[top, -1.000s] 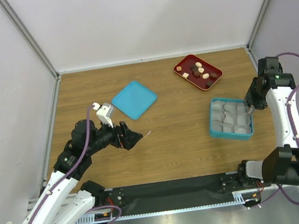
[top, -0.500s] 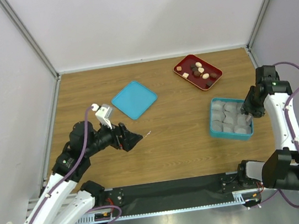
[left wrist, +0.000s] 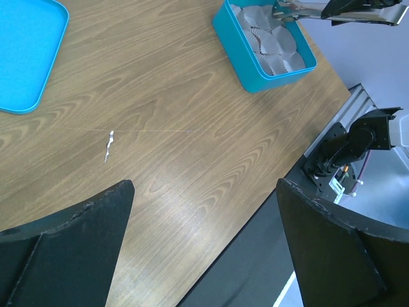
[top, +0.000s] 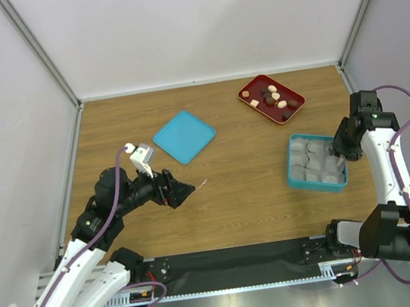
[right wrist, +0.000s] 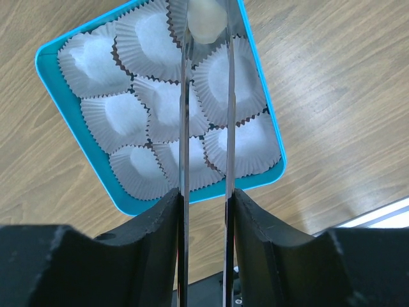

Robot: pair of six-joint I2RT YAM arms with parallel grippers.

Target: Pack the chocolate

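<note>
The right gripper [right wrist: 206,14] was opening around a cream-white chocolate piece [right wrist: 206,27], just above a paper cup [right wrist: 229,80] near one edge of the teal box [right wrist: 80,131]. The other chocolates [top: 273,96] lay in the dark red tray [top: 294,100] at the far side of the wooden surface [top: 241,194]. The left gripper [left wrist: 204,246] stood wide open and empty above bare wood, near a flat teal lid [top: 183,136].

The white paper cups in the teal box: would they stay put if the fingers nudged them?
Probably flimsy: the paper cups look thin and pleated, so a nudge would likely crumple or shift one. They are packed rim to rim inside the teal box, which should limit sliding. Empty, they look light.
</note>
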